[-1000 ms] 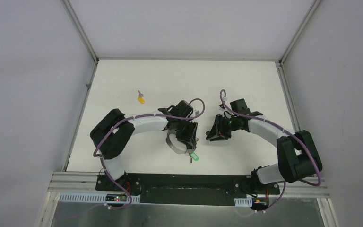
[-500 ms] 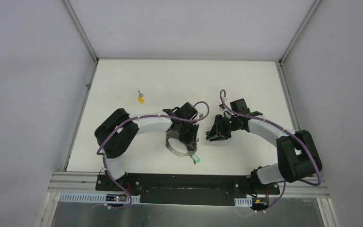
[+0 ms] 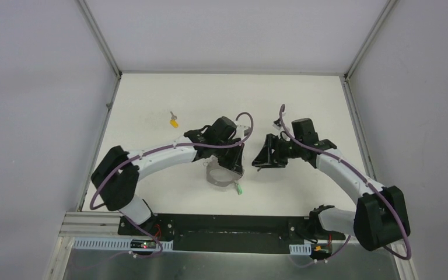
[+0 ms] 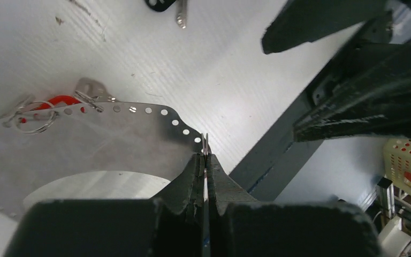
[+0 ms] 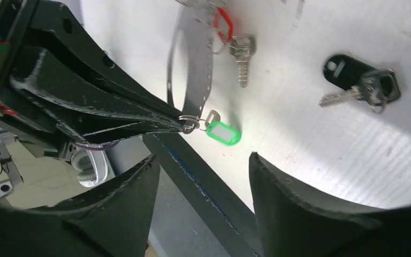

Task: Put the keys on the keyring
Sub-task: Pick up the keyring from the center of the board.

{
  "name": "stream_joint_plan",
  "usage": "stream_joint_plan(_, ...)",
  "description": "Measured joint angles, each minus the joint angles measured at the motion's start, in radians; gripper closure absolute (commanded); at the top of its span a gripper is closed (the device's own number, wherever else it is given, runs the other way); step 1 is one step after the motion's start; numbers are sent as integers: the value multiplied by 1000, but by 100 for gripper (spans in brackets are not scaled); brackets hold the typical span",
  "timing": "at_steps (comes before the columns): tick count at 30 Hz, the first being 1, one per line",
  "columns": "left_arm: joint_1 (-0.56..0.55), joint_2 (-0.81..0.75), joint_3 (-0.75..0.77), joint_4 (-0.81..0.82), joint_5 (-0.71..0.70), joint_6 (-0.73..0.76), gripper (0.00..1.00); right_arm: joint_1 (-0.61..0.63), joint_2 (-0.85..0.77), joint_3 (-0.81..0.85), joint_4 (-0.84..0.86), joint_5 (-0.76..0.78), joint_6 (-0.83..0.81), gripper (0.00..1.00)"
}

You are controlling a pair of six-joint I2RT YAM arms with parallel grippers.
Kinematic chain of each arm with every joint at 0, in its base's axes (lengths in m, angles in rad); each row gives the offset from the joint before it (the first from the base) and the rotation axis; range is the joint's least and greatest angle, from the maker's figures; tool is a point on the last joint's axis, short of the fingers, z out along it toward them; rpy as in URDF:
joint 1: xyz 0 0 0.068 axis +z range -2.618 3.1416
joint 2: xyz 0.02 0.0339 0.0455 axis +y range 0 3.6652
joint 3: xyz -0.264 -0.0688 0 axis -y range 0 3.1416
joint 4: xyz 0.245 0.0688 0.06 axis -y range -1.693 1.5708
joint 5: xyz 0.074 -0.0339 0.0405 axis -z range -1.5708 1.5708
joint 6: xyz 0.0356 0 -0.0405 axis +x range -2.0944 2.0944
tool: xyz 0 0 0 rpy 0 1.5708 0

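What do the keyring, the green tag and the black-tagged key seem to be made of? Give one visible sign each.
Keyring: probably thin flexible metal strip, dull grey sheen, punched holes. Green tag: likely glossy plastic, bright colour, pale label window. Black-tagged key: silvery metal blade, reflective, cut teeth; tag looks plastic.

Both arms are bent toward mid-frame; the left end effector (image 4: 205, 159) is pinched shut, the right end effector (image 5: 203, 160) is spread apart.
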Motion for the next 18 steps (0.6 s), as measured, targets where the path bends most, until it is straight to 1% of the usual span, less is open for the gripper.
stream_joint_plan(5,0,-157,-5,8,-5,72,100,-1,-114,11,39,-43,1,27)
stream_joint_plan(9,0,-249,-63,62,9,130,100,-1,-156,11,84,-80,9,22)
stream_joint_plan(12,0,-325,-159,134,21,173,100,-1,-187,11,128,-106,21,15)
stream_joint_plan(13,0,-348,-187,154,24,183,100,-1,-202,11,145,-114,24,14)
stream_joint_plan(17,0,-483,-349,320,41,241,100,-1,-274,11,227,-146,27,11)
stream_joint_plan(18,0,-520,-388,372,44,258,100,-1,-293,11,253,-154,27,8)
